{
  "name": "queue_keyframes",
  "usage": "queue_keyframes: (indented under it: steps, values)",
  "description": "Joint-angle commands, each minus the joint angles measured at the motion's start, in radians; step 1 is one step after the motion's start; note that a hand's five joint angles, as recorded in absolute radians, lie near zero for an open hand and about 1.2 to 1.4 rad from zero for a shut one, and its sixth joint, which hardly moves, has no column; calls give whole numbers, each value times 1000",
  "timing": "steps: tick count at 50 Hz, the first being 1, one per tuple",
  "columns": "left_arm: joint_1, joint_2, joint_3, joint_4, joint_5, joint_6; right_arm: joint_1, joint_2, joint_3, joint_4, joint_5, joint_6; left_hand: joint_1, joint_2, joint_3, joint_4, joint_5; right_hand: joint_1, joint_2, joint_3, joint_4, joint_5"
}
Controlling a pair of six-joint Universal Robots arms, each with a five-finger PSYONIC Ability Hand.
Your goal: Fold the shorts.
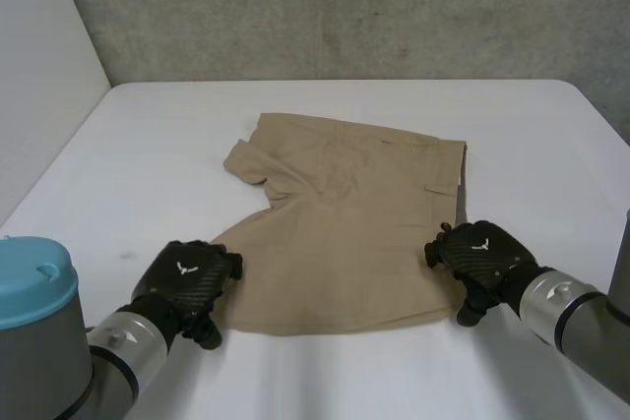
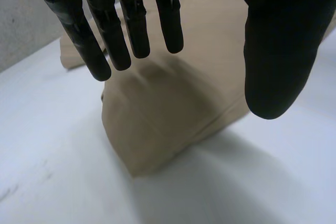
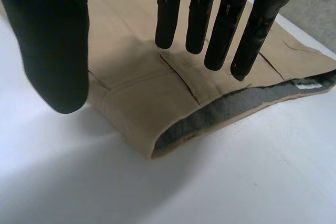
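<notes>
Nearest the robot, L black hand (image 1: 192,282) & R black hand (image 1: 482,258) hang w/ fingers straight, thumbs spread, gripping nothing: L above near hem corner, R above near waistband corner of flat tan cloth shorts (image 1: 345,233) on white table (image 1: 148,145).

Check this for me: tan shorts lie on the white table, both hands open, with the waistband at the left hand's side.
Not quite. The waistband lies by the right hand, as the right wrist view shows: its grey lining runs just past that hand. The left hand is at a leg corner. The rest stands.
</notes>
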Motion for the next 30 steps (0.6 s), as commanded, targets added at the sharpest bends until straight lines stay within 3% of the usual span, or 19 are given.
queue_keyframes:
  steps: [1, 7, 11, 13, 14, 22, 30]
  values:
    - [34, -4, -23, 4, -1, 0, 0, 44, 36, -113, 9, -8, 90, 88, 88, 85, 84, 224, 148, 147, 150, 171]
    - [51, -20, -26, 4, -3, -1, 0, 67, 28, -120, 10, -14, 81, 79, 79, 76, 75, 311, 236, 235, 238, 259]
    - [62, -40, -25, 9, -1, -1, 0, 70, 28, -147, 10, -14, 64, 62, 61, 58, 57, 608, 532, 531, 534, 555]
    - [63, -53, -23, 12, -1, 0, 0, 70, 28, -169, 10, -14, 61, 59, 58, 55, 54, 912, 837, 836, 839, 860]
    - [63, -56, -23, 13, -1, 1, 0, 70, 28, -176, 10, -14, 61, 59, 58, 55, 54, 956, 881, 880, 883, 904]
    - [59, -99, -14, 58, -1, -1, 0, 61, 23, -199, 24, 6, 58, 56, 55, 52, 51, 957, 881, 880, 883, 904]
    - [57, -161, 7, 127, -4, 4, 1, 59, 8, -195, 93, 55, 64, 62, 61, 58, 57, 957, 881, 880, 883, 904]
